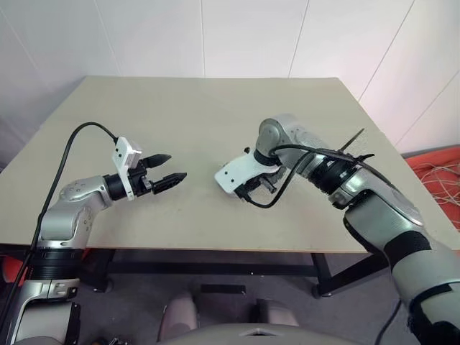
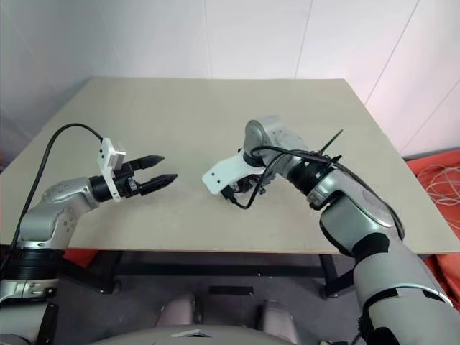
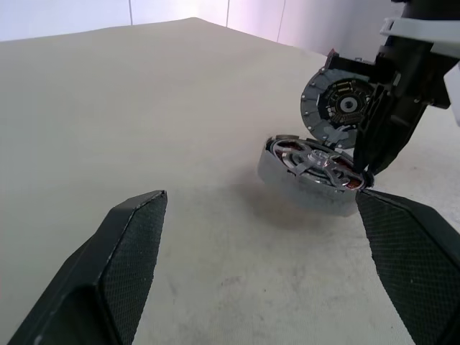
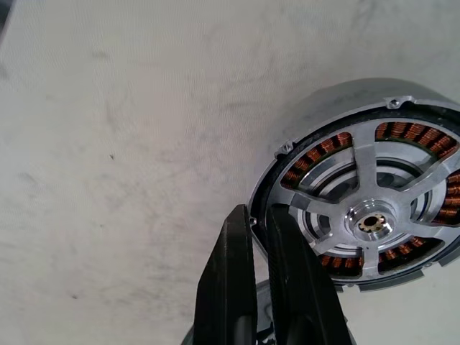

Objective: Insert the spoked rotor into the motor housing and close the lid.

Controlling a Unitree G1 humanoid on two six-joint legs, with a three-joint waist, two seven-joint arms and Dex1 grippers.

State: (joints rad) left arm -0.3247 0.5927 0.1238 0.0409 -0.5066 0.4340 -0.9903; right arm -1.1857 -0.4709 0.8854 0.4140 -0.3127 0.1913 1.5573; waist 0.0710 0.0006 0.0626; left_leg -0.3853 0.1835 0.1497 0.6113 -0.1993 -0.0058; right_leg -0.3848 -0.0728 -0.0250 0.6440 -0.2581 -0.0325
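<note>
Since the right gripper [image 4: 269,237] is shut on nothing, with the lid [image 3: 336,108] standing open beside it, next bit prob hinges on this: motor housing [image 3: 310,176] w/ spoked rotor [image 4: 370,219] already in sits right below, mid-table. Left gripper [image 1: 167,169] wide open, empty, well to the left.

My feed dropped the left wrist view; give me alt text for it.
The right gripper, pointing down and shut, holds nothing; the lid stands open beside its fingers at the motor housing, which lies on the table with the spoked rotor seated inside. The left gripper's open fingers frame the foreground, holding nothing.
</note>
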